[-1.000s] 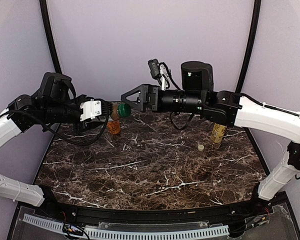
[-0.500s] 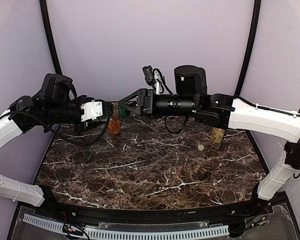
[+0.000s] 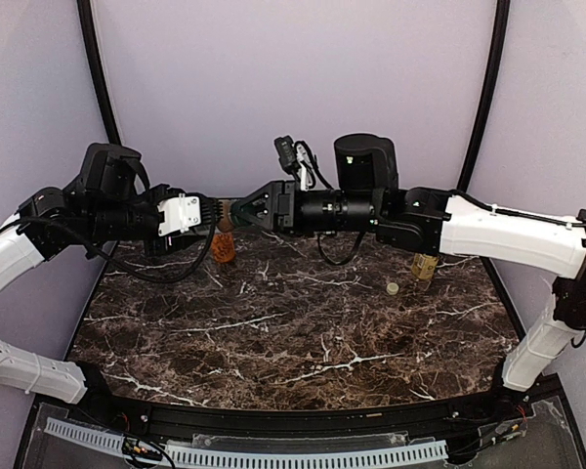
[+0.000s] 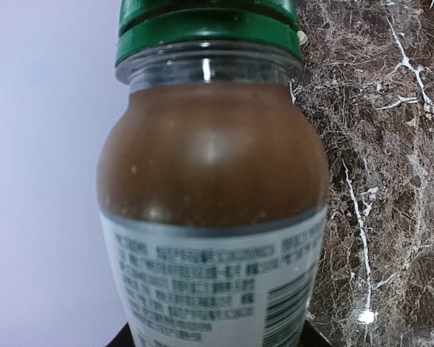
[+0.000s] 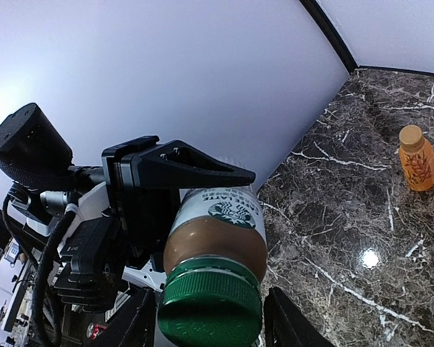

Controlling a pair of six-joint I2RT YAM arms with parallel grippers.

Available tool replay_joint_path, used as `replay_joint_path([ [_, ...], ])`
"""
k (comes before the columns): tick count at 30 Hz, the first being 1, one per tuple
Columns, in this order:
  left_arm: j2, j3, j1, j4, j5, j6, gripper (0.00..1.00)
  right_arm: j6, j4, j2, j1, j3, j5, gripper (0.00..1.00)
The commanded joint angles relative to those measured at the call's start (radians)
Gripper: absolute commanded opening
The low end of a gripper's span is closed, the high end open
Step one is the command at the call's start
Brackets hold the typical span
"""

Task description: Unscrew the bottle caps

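Clear bottle (image 4: 210,181): clamped in left pincer (image 3: 207,213), lying level in mid-air, green cap (image 5: 210,314) aimed rightward.
Right pincer (image 3: 242,210): on bottle's axis, jaws flanking the cap; grip unclear.

The bottle (image 4: 210,166) is clear and glossy, with soft highlights over the brown liquid inside; whether it is glass or plastic cannot be told. Its label (image 4: 213,289) is a white printed wrap with a slight sheen. The green cap (image 5: 211,307) is hard plastic, finely ribbed round its edge and semi-glossy on top. The left gripper (image 3: 217,215) is matt black plastic. The table (image 3: 273,332) is polished, dark marble-look stone veined in white, and it mirrors a lamp spot. At the upper right of the right wrist view, the orange bottle (image 5: 418,165) looks like smooth plastic. The walls (image 3: 293,88) are matt and plain. The arm shells (image 3: 513,230) are glossy white plastic.
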Motion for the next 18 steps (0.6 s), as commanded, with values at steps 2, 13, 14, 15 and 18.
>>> replay_joint_path([
  [2,-0.016,-0.008,-0.001,0.018,-0.003,0.004,0.29,0.004,0.032,0.007,0.008,-0.010,-0.028,0.47],
  [13,-0.026,-0.018,-0.001,-0.059,0.034,0.026,0.29,-0.360,0.015,-0.028,0.013,-0.002,-0.092,0.00],
  [14,-0.025,-0.016,-0.001,-0.080,0.082,0.028,0.29,-0.456,0.003,-0.034,0.020,-0.003,-0.138,0.00],
  [15,-0.025,-0.011,-0.002,-0.123,0.101,0.032,0.29,-0.567,-0.013,-0.043,0.031,-0.008,-0.157,0.00],
  [18,-0.028,-0.005,-0.002,-0.194,0.181,0.046,0.29,-0.889,-0.073,-0.070,0.082,-0.046,-0.123,0.00],
])
